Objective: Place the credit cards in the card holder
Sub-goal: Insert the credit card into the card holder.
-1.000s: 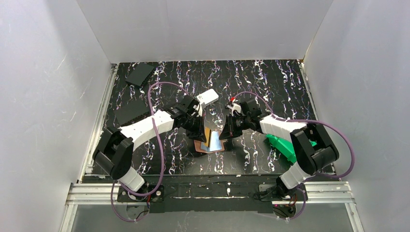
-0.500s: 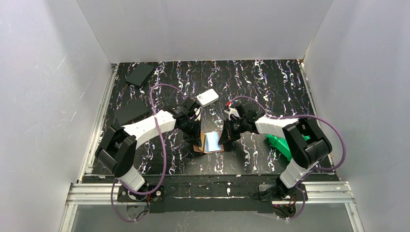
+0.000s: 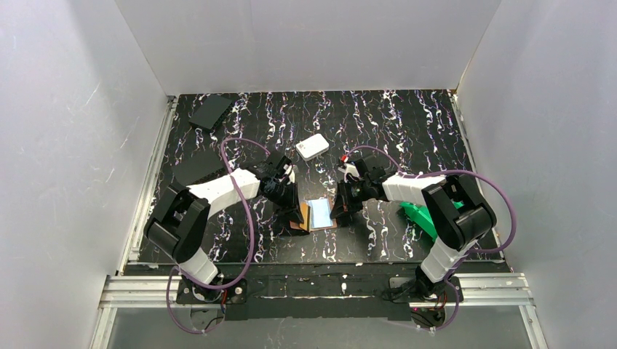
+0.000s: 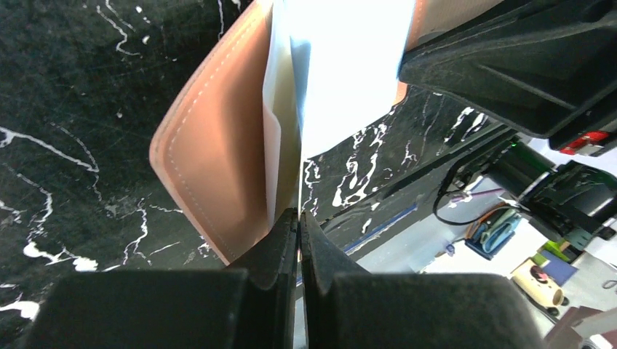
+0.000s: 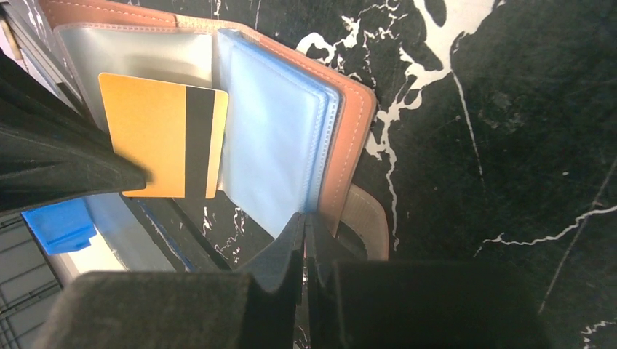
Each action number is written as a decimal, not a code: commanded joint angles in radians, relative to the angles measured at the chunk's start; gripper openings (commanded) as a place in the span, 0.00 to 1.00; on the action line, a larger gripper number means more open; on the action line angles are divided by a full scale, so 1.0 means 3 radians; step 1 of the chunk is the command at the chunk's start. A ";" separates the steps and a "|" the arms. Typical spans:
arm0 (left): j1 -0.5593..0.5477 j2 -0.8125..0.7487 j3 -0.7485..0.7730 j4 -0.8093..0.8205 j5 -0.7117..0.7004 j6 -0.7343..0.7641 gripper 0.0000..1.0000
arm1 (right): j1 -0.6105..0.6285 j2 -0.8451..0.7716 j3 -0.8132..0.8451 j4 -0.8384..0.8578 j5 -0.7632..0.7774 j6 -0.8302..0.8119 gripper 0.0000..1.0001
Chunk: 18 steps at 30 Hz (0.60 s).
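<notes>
1. At the far left we count two dark flat slabs (image 3: 211, 111) on the tabletop (image 3: 393, 123). We cannot tell what they are.
2. The left pincer (image 4: 299, 217) is clenched, and we judge that it pinches the lower edge of the one orange card (image 5: 160, 134). The card lies against a clear grey pocket, but we cannot tell if its top edge is inside.
3. The one card holder (image 3: 319, 214) lies open between the two pincers, at the front middle of the tabletop. A second ago it stood higher and steeper. Both arms have since come down, so it now lies flatter with its blue leaves up. We judge the card is being fed in but is not yet seated.
4. One white box (image 3: 313, 146) sits behind it, apart.
5. The right pincer (image 5: 305, 218) is clenched on the edge of the blue leaves, holding them aside.
6. One green bin (image 3: 420, 217) rests at the right.
</notes>
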<state>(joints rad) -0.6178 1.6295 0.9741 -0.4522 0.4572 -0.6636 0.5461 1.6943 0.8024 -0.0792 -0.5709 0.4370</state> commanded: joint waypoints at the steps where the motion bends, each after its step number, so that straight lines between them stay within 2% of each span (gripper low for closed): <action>1: 0.0042 0.0031 -0.0079 0.0207 0.0281 -0.0082 0.00 | 0.0015 0.0037 -0.0008 -0.0031 0.0088 -0.0092 0.09; 18: 0.0179 0.0136 -0.0191 0.0481 0.0377 -0.0093 0.00 | 0.0020 0.0051 0.0011 -0.0063 0.0068 -0.0092 0.08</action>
<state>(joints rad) -0.5774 1.6653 0.9356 -0.3317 0.5526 -0.6937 0.5465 1.6955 0.8024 -0.0803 -0.5602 0.4301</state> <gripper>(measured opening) 0.010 0.087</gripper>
